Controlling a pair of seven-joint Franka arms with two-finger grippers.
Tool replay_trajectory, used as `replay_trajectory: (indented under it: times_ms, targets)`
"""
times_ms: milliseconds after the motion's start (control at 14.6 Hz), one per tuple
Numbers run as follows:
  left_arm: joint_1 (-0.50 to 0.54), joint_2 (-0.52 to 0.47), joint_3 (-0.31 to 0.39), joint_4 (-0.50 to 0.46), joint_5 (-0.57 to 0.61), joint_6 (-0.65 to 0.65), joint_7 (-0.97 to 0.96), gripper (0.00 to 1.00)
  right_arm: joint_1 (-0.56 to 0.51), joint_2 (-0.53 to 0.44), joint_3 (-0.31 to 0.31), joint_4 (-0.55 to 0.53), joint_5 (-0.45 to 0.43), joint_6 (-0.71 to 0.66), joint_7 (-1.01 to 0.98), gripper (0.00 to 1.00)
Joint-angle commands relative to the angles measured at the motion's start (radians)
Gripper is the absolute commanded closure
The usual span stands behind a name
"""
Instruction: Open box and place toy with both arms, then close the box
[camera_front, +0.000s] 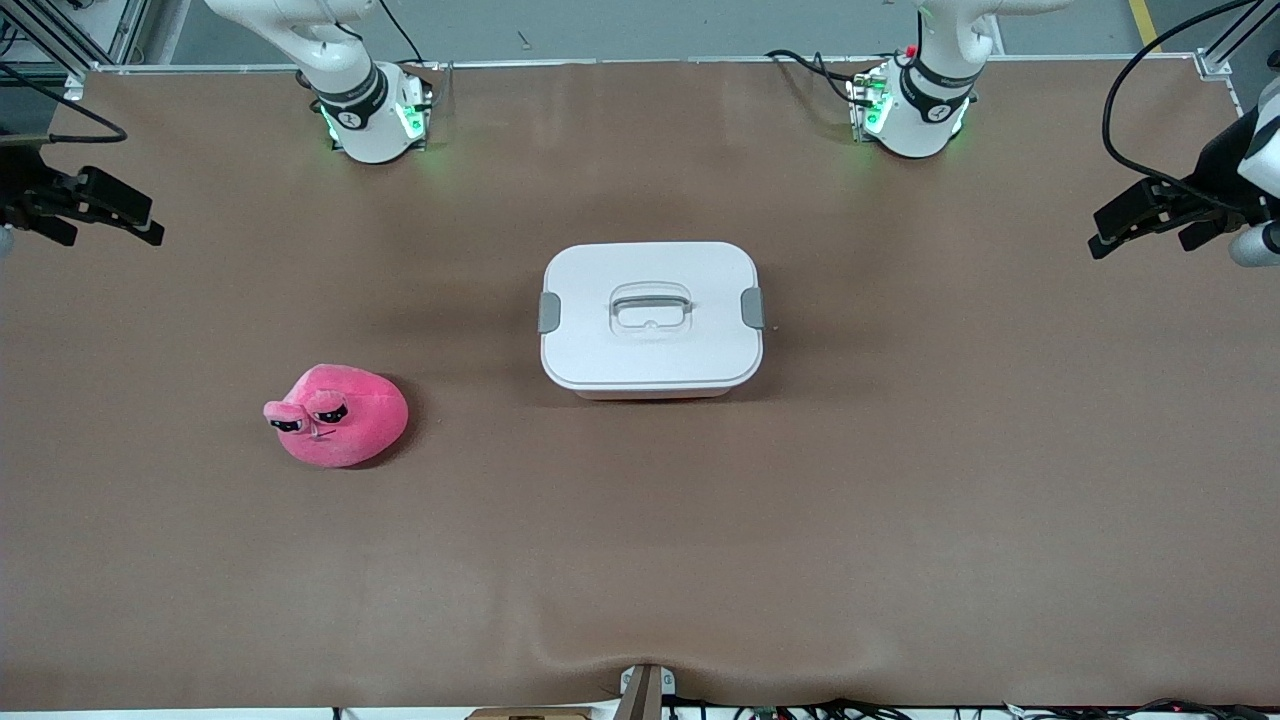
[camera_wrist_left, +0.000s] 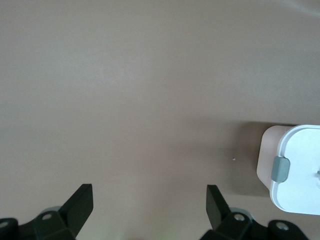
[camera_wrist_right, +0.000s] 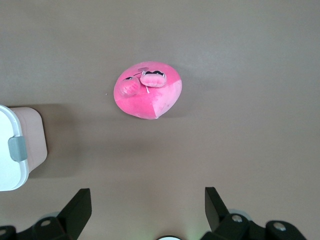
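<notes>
The box (camera_front: 650, 350) sits shut in the middle of the table, its white lid (camera_front: 600, 345) on, grey clips (camera_front: 549, 312) on both short sides and a recessed handle (camera_front: 651, 306) on top. The toy (camera_front: 338, 415), a pink plush blob with bulging eyes, lies on the table nearer the front camera, toward the right arm's end. My right gripper (camera_front: 152, 225) hangs open and empty over that end of the table; its wrist view shows the toy (camera_wrist_right: 148, 90) and a corner of the box (camera_wrist_right: 15, 145). At the other end my left gripper (camera_front: 1098, 232) hovers open with nothing in it; one box end (camera_wrist_left: 300, 170) shows past it.
Brown covering (camera_front: 900, 520) spreads over the whole table. Both arm bases (camera_front: 375, 115) (camera_front: 915, 110) stand along the edge farthest from the front camera. A small bracket (camera_front: 645, 690) juts up at the table's near edge.
</notes>
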Motion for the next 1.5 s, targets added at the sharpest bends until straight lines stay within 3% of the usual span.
replay_trajectory:
  times_ms: [0, 684, 1162, 1435]
  targets:
    - [0.023, -0.004, -0.003, 0.014, 0.016, -0.015, 0.023, 0.0, -0.013, -0.003, 0.01, 0.002, -0.002, -0.009, 0.003, 0.0]
    - [0.03, 0.061, 0.014, 0.05, 0.017, -0.014, 0.006, 0.0, -0.013, -0.002, 0.01, -0.002, -0.002, -0.009, 0.001, 0.0]
    - [0.046, 0.162, 0.026, 0.099, 0.011, -0.008, 0.0, 0.0, -0.007, 0.003, 0.01, -0.019, -0.002, -0.004, 0.0, 0.0]
    - [0.029, 0.199, 0.014, 0.102, 0.008, 0.009, -0.123, 0.0, 0.004, 0.006, 0.014, -0.05, 0.003, 0.025, 0.0, 0.0]
